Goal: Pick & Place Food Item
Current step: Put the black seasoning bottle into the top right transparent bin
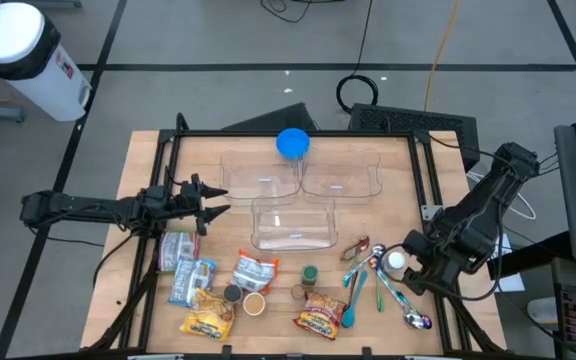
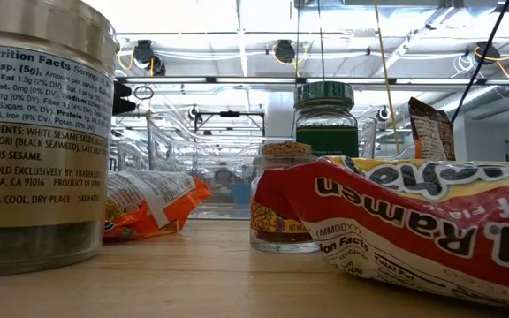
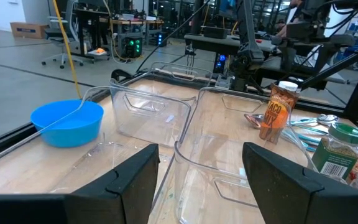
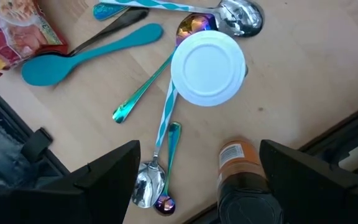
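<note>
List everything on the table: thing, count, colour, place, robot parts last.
clear bins: three, transparent, table centre and back
bowl: one, blue, back edge
food packets: about five, orange, yellow, silver, front
jars: a few small ones, front centre
spoons: several, teal and metallic, front right
white-lidded jar: one, among the spoons
left gripper: open, left of the bins
right gripper: open, over the spoons

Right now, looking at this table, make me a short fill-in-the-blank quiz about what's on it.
1. The bowl at the table's far edge is ____.
2. The number of clear plastic bins is ____.
3. The left claw has its fingers ____.
4. The right claw hovers over a jar with a ____ lid.

Answers: blue; three; open; white
</note>
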Controlling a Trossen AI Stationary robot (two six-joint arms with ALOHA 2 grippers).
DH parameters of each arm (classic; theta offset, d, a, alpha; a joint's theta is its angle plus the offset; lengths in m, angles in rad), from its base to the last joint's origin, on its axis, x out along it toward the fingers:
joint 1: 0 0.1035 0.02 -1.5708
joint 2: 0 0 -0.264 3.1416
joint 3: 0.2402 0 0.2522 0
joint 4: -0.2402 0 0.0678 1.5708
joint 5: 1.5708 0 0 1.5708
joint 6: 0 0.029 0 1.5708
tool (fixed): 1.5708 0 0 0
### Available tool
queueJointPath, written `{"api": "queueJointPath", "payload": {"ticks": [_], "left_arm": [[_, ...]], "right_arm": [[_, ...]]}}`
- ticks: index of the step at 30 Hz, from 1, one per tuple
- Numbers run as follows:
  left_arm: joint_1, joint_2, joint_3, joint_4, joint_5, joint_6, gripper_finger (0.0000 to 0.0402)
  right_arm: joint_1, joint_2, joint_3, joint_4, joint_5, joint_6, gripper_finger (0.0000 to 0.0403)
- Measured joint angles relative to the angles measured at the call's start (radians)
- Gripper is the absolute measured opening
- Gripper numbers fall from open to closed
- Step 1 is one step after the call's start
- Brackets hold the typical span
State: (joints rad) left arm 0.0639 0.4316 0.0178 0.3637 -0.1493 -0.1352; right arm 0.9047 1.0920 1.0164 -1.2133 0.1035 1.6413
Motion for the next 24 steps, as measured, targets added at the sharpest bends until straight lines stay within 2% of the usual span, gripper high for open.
{"api": "queueJointPath", "payload": {"ticks": [17,24], "left_arm": [[0.000,0.000,0.000,0.000,0.000,0.000,0.0241],[0.000,0.000,0.000,0.000,0.000,0.000,0.0241]], "right_arm": [[0.000,-0.090,0.000,-0.001,0.105,0.018,0.0320],[0.000,-0.092,0.000,-0.002,0.108,0.011,0.0320]]}}
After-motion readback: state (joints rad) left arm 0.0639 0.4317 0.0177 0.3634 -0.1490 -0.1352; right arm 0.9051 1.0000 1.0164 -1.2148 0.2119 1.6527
